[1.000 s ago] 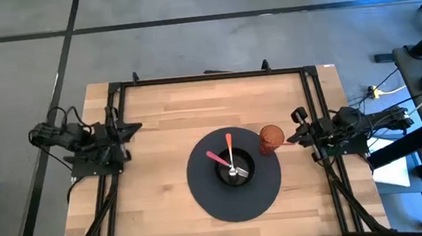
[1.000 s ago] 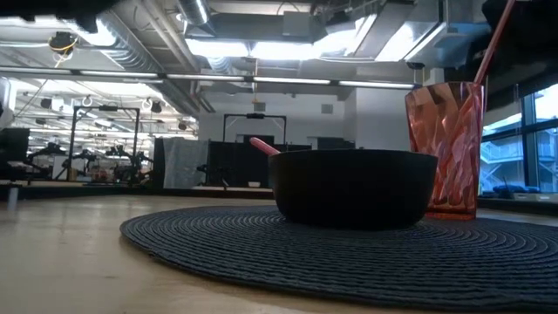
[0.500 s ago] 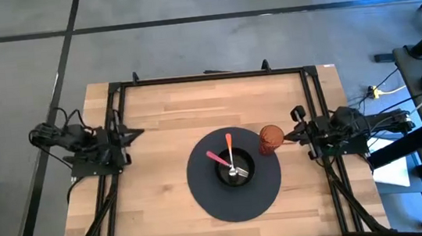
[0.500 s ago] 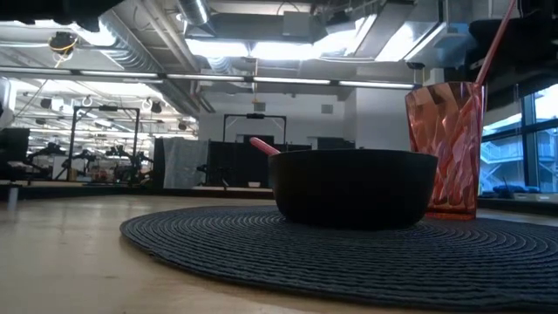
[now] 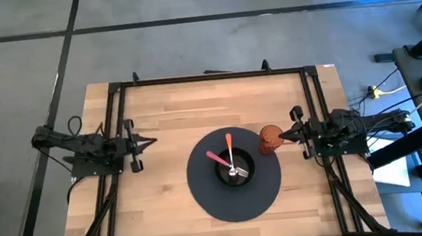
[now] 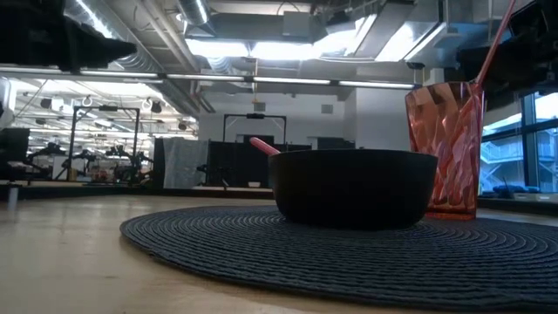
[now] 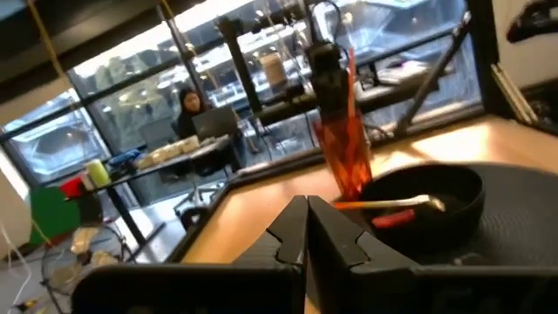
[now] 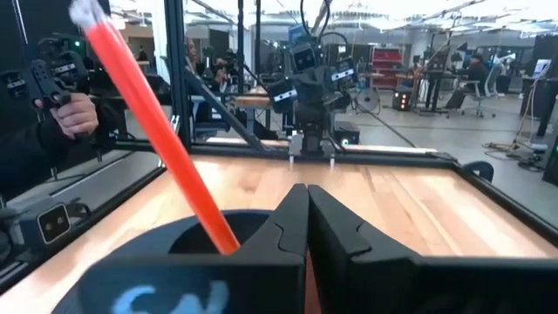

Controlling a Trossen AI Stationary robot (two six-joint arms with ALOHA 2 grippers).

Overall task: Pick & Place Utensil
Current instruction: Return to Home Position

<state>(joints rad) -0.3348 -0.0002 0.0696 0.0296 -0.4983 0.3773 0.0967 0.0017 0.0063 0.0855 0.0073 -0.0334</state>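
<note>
A black bowl [image 5: 235, 170] sits in the middle of a round dark placemat [image 5: 204, 201]. A pink-handled utensil [image 5: 217, 158] and an orange-handled one [image 5: 229, 143] lean in the bowl with their metal ends down. A red faceted cup [image 6: 442, 148] stands on the mat's far right edge, and a red stick [image 6: 493, 44] rises from it. My left gripper [image 5: 149, 142] is shut and level, over bare wood left of the mat. My right gripper [image 5: 281, 135] is shut and points level at the cup from just right of it. No touch shows.
A black frame [image 5: 207, 77] runs along the table's far edge and both sides. Bare wood [image 5: 155, 108] lies between the frame and the mat. In the room beyond the table are desks, racks and a person [image 7: 193, 109].
My left gripper has come down and moved toward the mat, its shut fingers now level and pointing past the far side of the bowl. My right gripper has swung its shut fingers round toward the cup. Bowl, utensils and cup have kept still.
</note>
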